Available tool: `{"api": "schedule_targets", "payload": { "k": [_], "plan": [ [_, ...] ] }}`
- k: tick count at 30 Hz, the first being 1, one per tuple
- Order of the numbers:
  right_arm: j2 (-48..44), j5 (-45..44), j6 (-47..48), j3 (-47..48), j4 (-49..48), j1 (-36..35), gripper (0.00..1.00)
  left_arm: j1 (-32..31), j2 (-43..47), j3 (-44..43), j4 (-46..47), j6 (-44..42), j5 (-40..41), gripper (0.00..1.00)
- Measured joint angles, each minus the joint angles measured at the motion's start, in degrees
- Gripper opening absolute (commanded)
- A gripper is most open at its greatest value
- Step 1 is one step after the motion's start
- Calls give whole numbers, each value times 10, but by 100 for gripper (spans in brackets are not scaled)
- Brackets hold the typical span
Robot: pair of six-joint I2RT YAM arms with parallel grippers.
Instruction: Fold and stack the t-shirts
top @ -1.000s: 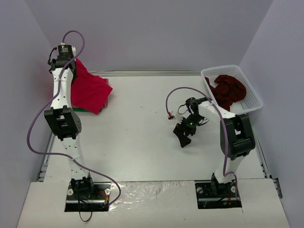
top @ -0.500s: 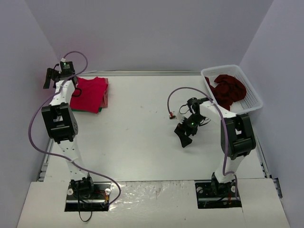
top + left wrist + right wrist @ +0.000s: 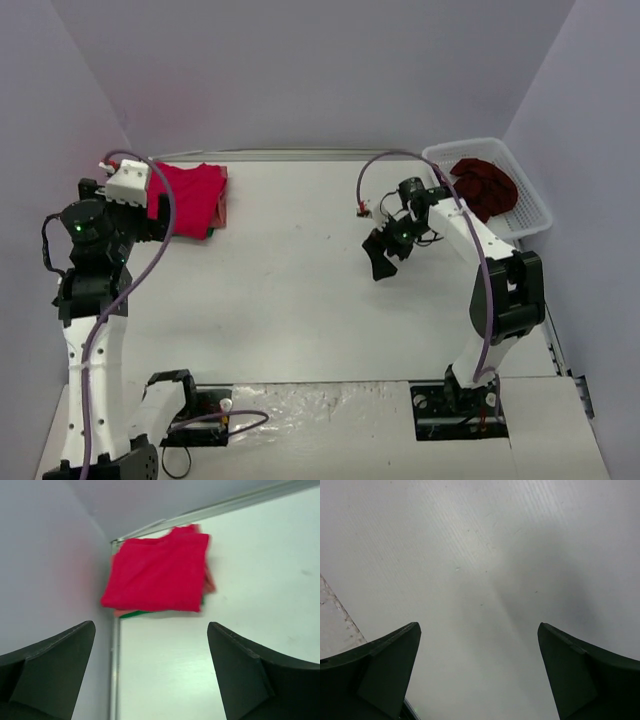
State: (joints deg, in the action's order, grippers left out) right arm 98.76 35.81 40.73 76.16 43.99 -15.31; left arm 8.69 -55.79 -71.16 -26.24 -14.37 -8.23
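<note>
- my left gripper (image 3: 151,625) hangs spread wide and empty; the crimson t-shirt (image 3: 157,575) lies folded far to the left of the basket (image 3: 535,215).
- my right gripper (image 3: 478,625), jaws apart and empty, hovers just left of the basket. i'd dip over its rim, pinch one edge of the maroon t-shirt (image 3: 485,185) and lift it clear.
- a second ago my left hand held the crimson t-shirt draped in the air; it has since let go and drawn back.

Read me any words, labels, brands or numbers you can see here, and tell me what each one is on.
No readable text anywhere.
The small red-and-white tag by the right arm's cable is too small to read.
The folded crimson t-shirt shows no print or label.
</note>
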Motion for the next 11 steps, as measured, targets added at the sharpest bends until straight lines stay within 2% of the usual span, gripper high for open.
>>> {"api": "schedule_targets", "payload": {
  "k": [2,4,11],
  "plan": [
    [0,7,-11,21,-6,2,100,-23,65,50,-12,-10,-40,94],
    [-3,11,-18,27,-10,7,100,-43,87,95,-25,-19,-56,94],
    [-31,7,-36,43,-17,38,100,-50,16,164,-82,-33,-60,94]
  ]
}}
